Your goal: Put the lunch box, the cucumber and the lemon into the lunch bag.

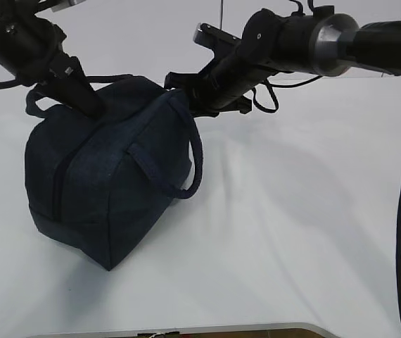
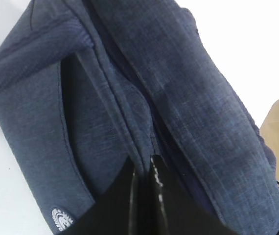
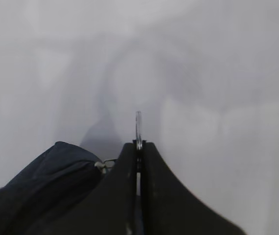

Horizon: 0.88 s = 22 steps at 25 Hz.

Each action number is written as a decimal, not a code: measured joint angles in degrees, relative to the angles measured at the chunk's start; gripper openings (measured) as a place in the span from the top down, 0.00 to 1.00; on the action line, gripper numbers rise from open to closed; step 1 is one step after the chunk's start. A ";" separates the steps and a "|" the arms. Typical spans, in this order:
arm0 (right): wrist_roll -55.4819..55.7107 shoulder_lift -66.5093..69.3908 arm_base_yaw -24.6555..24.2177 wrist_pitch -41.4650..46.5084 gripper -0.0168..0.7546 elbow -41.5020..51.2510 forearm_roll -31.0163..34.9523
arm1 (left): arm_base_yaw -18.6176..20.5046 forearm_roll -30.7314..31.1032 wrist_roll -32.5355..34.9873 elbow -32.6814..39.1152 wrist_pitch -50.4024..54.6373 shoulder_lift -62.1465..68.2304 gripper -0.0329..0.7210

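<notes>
While zipped, navy lunch bag, right end effector clamping ring pull, left end effector pinching fabric.

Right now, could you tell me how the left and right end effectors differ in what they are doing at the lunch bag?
The left end effector is shut on fabric along the top of the lunch bag; the right end effector is shut on the metal ring pull at the bag's end. Both are closed and black.

Matt woven-cloth lunch bag; smooth matt white table.

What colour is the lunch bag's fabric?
Dark navy blue, a woven denim-like texture; the lunch bag shows best in the left wrist view.
</notes>
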 joint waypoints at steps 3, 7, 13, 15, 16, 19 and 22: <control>-0.04 0.13 -0.09 0.83 0.97 -0.85 0.42 | 0.00 0.00 0.00 0.00 0.00 0.00 0.98; -0.14 0.75 -0.09 2.78 0.97 -3.22 -0.07 | 0.00 -0.09 0.00 0.00 0.18 0.00 0.98; -0.27 2.11 -0.09 3.83 0.97 -3.88 0.33 | 0.00 -0.13 0.00 0.00 0.18 0.00 0.98; -0.27 2.22 -0.09 4.28 0.97 -4.03 0.71 | 0.00 -0.13 0.00 0.00 0.18 0.00 0.98; -0.27 2.22 -0.09 4.66 0.97 -4.26 0.71 | 0.00 -0.13 0.00 0.00 0.18 0.00 0.98; -0.27 2.75 -0.09 7.18 0.97 -6.72 -0.09 | 0.00 -0.13 0.00 0.00 0.31 0.00 0.98; -0.27 3.14 -0.09 10.94 0.97 -10.41 -2.25 | 0.00 -0.22 0.00 0.00 0.45 0.00 0.98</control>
